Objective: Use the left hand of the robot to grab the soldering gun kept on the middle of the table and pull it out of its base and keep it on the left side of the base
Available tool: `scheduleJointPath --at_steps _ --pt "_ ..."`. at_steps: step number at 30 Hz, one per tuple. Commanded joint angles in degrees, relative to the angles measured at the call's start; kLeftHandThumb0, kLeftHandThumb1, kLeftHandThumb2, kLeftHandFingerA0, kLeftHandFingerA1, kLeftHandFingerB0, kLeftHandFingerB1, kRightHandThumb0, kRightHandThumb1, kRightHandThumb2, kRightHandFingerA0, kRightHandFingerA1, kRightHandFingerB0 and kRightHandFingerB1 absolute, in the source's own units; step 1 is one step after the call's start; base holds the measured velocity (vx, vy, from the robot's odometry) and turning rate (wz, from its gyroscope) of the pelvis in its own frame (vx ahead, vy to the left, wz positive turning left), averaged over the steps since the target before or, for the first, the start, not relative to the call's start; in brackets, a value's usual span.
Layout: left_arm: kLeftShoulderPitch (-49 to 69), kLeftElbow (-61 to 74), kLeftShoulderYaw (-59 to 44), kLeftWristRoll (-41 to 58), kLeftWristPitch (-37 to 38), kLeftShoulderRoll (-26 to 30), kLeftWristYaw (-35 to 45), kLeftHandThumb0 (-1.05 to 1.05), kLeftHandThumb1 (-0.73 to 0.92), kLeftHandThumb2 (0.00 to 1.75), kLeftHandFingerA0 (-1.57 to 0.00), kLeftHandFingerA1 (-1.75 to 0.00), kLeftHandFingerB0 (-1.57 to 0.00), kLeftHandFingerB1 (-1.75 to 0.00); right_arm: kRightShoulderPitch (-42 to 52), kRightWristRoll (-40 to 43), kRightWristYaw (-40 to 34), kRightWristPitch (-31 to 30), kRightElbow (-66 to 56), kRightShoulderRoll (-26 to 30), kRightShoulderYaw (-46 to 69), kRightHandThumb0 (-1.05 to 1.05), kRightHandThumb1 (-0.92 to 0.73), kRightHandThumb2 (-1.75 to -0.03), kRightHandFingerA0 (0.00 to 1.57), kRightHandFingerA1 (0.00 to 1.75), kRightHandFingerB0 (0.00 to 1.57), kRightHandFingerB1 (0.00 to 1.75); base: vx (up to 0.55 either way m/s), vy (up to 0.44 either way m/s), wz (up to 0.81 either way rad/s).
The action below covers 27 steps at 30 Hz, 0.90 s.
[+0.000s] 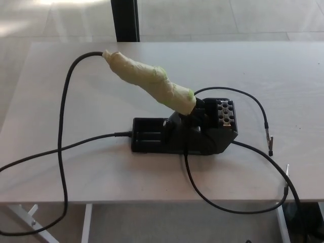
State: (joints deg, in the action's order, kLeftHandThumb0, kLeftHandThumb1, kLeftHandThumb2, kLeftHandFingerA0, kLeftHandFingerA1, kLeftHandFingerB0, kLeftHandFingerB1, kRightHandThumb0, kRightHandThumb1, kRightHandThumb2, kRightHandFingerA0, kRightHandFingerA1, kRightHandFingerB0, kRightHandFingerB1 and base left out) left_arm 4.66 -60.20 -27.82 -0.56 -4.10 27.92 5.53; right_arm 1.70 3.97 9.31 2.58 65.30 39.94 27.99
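Observation:
The soldering gun (149,81) has a handle wrapped in pale green-yellow tape and sits tilted in its black base (185,130) at the middle of the table, handle pointing up and to the left. A black cable (65,101) leaves the handle's top end and loops down over the table's front edge. Neither of my hands shows in the head view.
The light wooden table (66,167) has its front edge close to me. Thin black leads (258,109) run right from the base, ending in a clip (270,142). Another cable (223,205) hangs below the front edge. A dark post (125,20) stands behind the table.

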Motion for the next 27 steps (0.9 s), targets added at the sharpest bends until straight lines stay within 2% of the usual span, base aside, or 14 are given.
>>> scheduleJointPath --at_steps 1,2,3,4,5,10,11,13,14,15,23,24,25,27 --pt "-6.8 7.7 -14.3 13.7 -6.9 0.3 -12.8 -0.5 0.71 0.6 -0.63 -1.31 -0.62 -0.86 -1.0 3.8 3.3 2.2 2.7 2.0 2.2 -0.52 -0.66 -0.61 0.26 0.52 0.17 0.28 0.0 0.0 0.0" --pt "-6.8 7.8 -14.6 13.4 -7.1 0.1 -12.8 -0.5 0.71 0.6 -0.63 -1.31 -0.62 -0.86 -0.9 3.8 3.3 2.2 2.8 2.1 2.2 -0.52 -0.66 -0.61 0.26 0.52 0.17 0.28 0.0 0.0 0.0" --pt "-9.6 11.0 -16.5 14.7 -6.8 0.8 -12.7 -0.48 0.72 0.6 -0.28 -1.18 -0.62 -0.78 -1.2 4.1 3.1 2.1 3.2 2.0 2.5 -0.56 -0.49 -0.83 0.25 0.59 0.11 0.42 0.0 0.0 0.0" --pt "-10.6 13.4 -16.9 14.9 -5.0 0.9 -11.4 -0.49 0.72 0.6 -0.23 -1.11 -0.55 -0.74 -1.1 4.1 3.1 2.1 3.1 2.1 2.4 -0.51 -0.65 -0.61 0.27 0.55 0.18 0.29 0.0 0.0 0.0" --pt "-13.8 16.1 -17.5 15.3 -6.3 1.9 -11.4 -0.5 0.73 0.58 -0.14 -0.94 -0.39 -0.66 -1.1 4.0 3.1 2.4 3.1 2.1 2.3 -0.55 -0.5 -0.83 0.23 0.58 0.11 0.42 0.0 0.0 0.0" --pt "-21.0 28.9 -15.5 12.3 -10.5 3.4 -12.3 -0.62 0.68 0.58 -0.18 -1.05 -0.37 -0.73 -1.7 3.5 2.7 2.2 3.7 2.2 2.0 -0.56 -0.5 -0.83 0.24 0.58 0.12 0.42 0.0 0.0 0.0" --pt "-26.8 34.8 -10.9 7.6 -13.2 4.0 -15.2 -0.67 0.67 0.6 -0.48 -1.03 -0.65 -0.83 -1.6 3.7 3.0 2.4 3.6 2.4 2.2 -0.55 -0.5 -0.83 0.23 0.58 0.12 0.42 0.0 0.0 0.0" --pt "-33.3 39.6 -6.5 5.5 -16.9 3.7 -15.0 -0.5 0.72 0.59 -0.17 -0.81 -0.49 -0.64 -1.1 3.8 3.3 2.3 3.5 2.6 2.4 -0.56 -0.5 -0.83 0.24 0.58 0.12 0.42 0.0 0.0 0.0" --pt "-36.6 42.5 -4.0 5.2 -18.8 3.2 -13.8 -0.52 0.55 0.87 -0.09 -0.64 -0.21 -0.57 -1.1 3.6 3.2 2.6 3.6 2.6 2.2 -0.56 -0.5 -0.83 0.23 0.58 0.12 0.42 0.0 0.0 0.0" --pt "-40.0 44.1 -2.2 4.4 -21.1 2.2 -14.7 -0.46 0.7 0.61 -0.05 -0.67 -0.17 -0.47 -1.0 3.7 3.1 2.5 3.6 2.5 2.3 -0.56 -0.5 -0.83 0.25 0.59 0.13 0.42 0.0 0.0 0.0" --pt "-56.3 43.5 13.8 -3.2 -25.2 -3.5 -12.6 -0.44 0.71 0.61 -0.21 -0.43 -0.25 -0.35 -1.2 3.6 3.0 1.8 3.4 2.9 2.3 -0.56 -0.5 -0.85 0.28 0.62 0.15 0.44 0.0 0.0 0.0" --pt "-57.9 41.8 17.2 -4.9 -22.7 -5.4 -12.2 -0.45 0.69 0.61 -0.12 -0.43 -0.23 -0.37 -1.1 3.3 3.0 2.5 3.7 3.0 2.0 -0.52 -0.66 -0.59 0.28 0.58 0.23 0.32 0.0 0.0 0.0" --pt "-58.8 42.4 21.4 -7.7 -23.5 -6.1 -10.9 -0.53 0.57 0.82 -0.08 -0.51 -0.16 -0.45 -1.0 3.7 3.4 2.5 3.7 3.0 2.4 -0.58 -0.5 -0.85 0.29 0.63 0.16 0.44 0.0 0.0 0.0" --pt "-58.8 42.6 21.8 -7.4 -24.0 -5.9 -11.3 -0.53 0.57 0.82 -0.08 -0.51 -0.16 -0.45 -1.1 3.6 3.5 2.5 3.7 3.1 2.4 -0.58 -0.5 -0.85 0.29 0.63 0.16 0.44 0.0 0.0 0.0"
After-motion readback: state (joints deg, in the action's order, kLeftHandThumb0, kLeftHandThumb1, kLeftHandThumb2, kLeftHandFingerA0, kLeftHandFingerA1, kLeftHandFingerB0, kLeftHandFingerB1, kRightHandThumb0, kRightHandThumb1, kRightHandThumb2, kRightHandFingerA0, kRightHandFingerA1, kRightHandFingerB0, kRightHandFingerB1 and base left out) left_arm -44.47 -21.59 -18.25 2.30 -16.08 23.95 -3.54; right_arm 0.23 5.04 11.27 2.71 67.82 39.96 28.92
